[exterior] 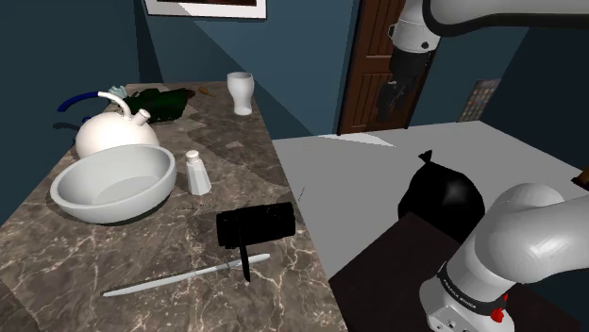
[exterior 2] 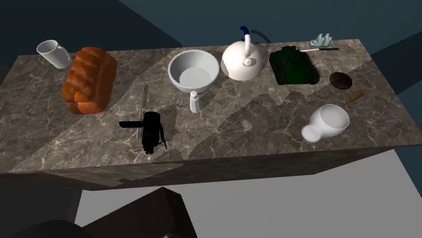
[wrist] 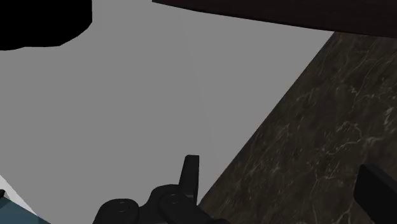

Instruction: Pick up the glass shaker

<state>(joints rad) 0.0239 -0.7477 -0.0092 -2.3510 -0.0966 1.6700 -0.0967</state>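
The shaker [exterior: 197, 173] is small and pale with a rounded cap. It stands upright on the dark marble counter [exterior: 57, 264], just beside the white bowl [exterior: 113, 184]. From the second exterior view the shaker [exterior 2: 195, 101] sits in front of the bowl [exterior 2: 193, 69]. My gripper [exterior: 389, 111] hangs high over the grey floor, well off the counter's edge and far from the shaker. In the wrist view the gripper [wrist: 280, 167] is open with nothing between its fingers [wrist: 191, 173], and floor and counter edge lie below.
A black cylinder [exterior: 255, 224] lies on its side near the counter edge, by a long thin utensil [exterior: 184, 278]. A white kettle [exterior: 115, 130], a dark green object [exterior: 165, 102] and a white cup [exterior: 240, 92] stand farther back. A bread loaf [exterior 2: 88, 80] lies at the other end. A black bag [exterior: 441, 200] sits on the floor.
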